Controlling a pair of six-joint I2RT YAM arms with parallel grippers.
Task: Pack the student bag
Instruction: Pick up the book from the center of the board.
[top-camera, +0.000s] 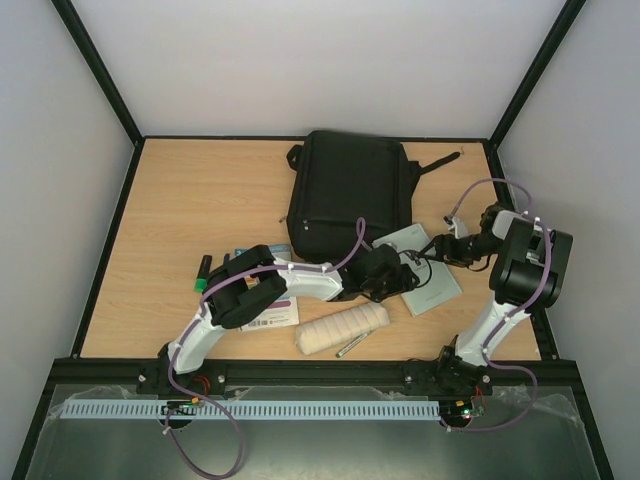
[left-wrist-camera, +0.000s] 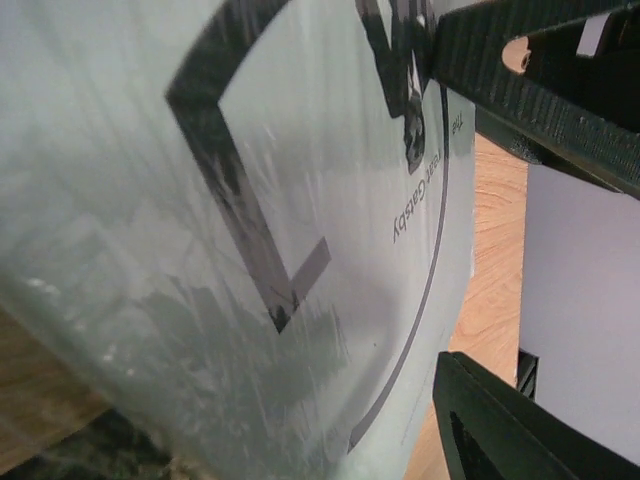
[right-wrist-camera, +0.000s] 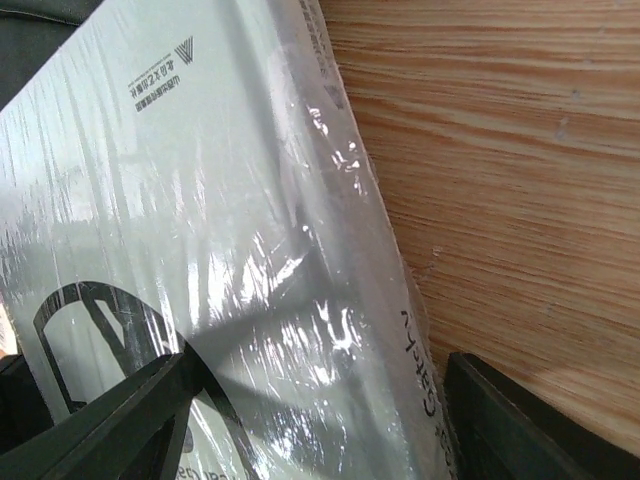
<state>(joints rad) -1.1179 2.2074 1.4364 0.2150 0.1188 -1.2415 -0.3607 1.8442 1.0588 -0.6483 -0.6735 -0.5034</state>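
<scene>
Straddling the left edge of a pale green shrink-wrapped book (top-camera: 430, 287), the left hand (top-camera: 384, 272) is sitting nearest the large black fabric student bag (top-camera: 350, 195), which is lying just behind on the bench (top-camera: 200, 190), long axis pointing away. The right hand (top-camera: 447, 247) is bracketing the book's right edge. Neither is clenched.

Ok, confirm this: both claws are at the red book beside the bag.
Wrong colour: the book is pale grey-green, not red, as the top view shows. Otherwise right: the left claw and right claw are at it, beside the bag.
</scene>
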